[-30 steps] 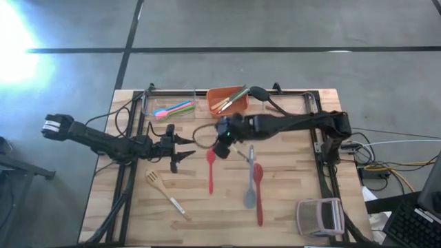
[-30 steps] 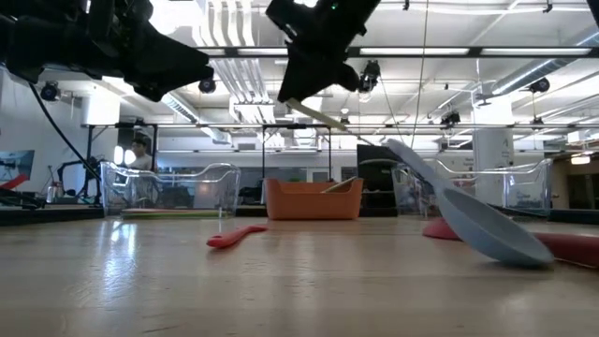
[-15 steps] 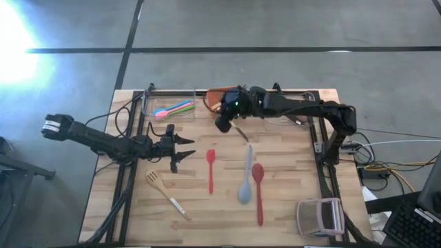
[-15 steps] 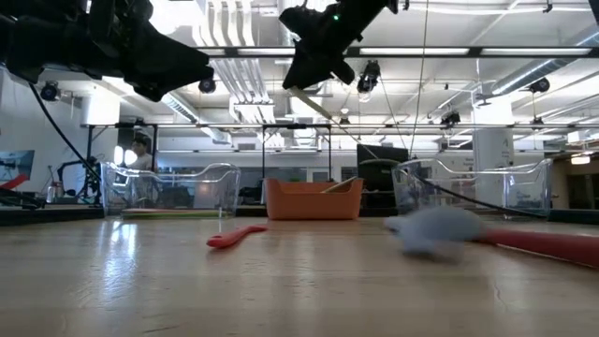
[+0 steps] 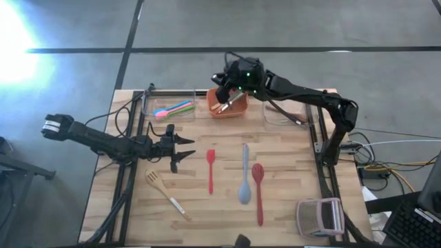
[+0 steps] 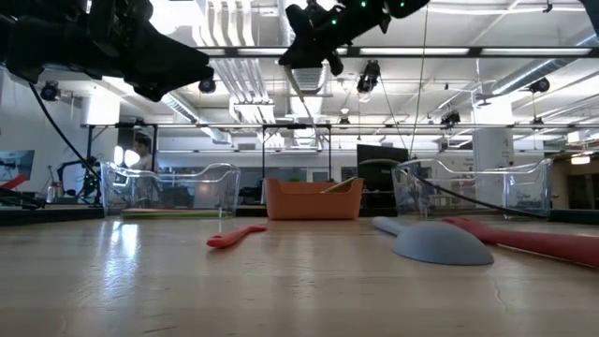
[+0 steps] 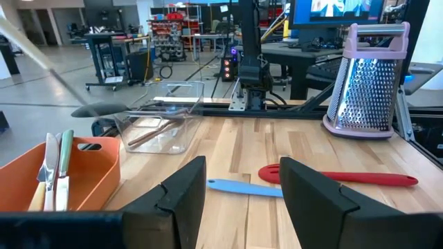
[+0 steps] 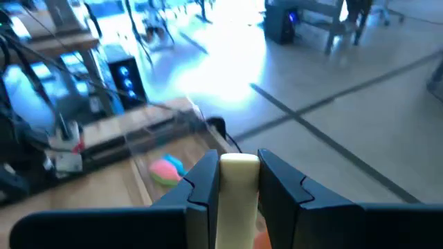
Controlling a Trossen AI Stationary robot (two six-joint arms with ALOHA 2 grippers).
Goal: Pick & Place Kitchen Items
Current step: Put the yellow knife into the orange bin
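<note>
My right gripper hangs high over the orange bin at the table's far edge, shut on a pale wooden utensil. That utensil shows in the left wrist view as a thin pale stick slanting down. My left gripper waits open and level at the table's left, with nothing between its fingers. On the table lie a red spatula, a grey-blue spoon, a red spoon and a wooden fork. My right gripper pinches the pale utensil's handle between its two fingers. The fingers slant a little downward. The utensil is lifted clear of the table and hangs slanting below the gripper, above the orange bin.
A clear bin at the far left holds pink, green and blue utensils. A second clear bin stands right of the orange one, which holds several utensils. A pink grater stands at the near right corner. Black rails run along both sides.
My right gripper has risen and swung from the table's middle toward the far edge, over the orange bin, tipping up and carrying the pale utensil along. The grey-blue spoon, which stood tilted with its handle raised, has dropped flat and slid slightly left.
</note>
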